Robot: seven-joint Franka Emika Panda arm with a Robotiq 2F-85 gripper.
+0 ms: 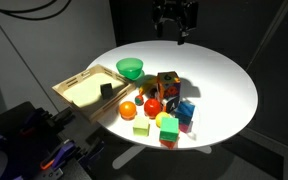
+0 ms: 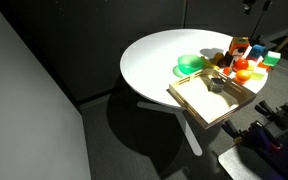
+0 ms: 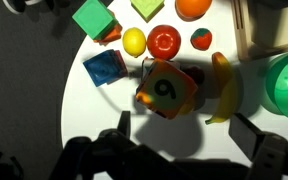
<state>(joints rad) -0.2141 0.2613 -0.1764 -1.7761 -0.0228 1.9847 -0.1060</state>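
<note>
While the claw (image 1: 175, 33) hangs wide open and empty over the worktop (image 1: 229, 75), the numbered cube (image 3: 164, 92) sits mid-worktop, just beside a banana (image 3: 222, 92).

I see my end effector (image 3: 184, 135) over the white desk (image 3: 94, 115), jaws wide apart. Just beyond them sits a cube (image 3: 166, 92) marked 9, with a banana (image 3: 221, 90) just beside it and then a green bowl (image 3: 287, 85). A blue block (image 3: 104, 68) lies near the desk's edge, next to a lemon (image 3: 134, 41).
</note>
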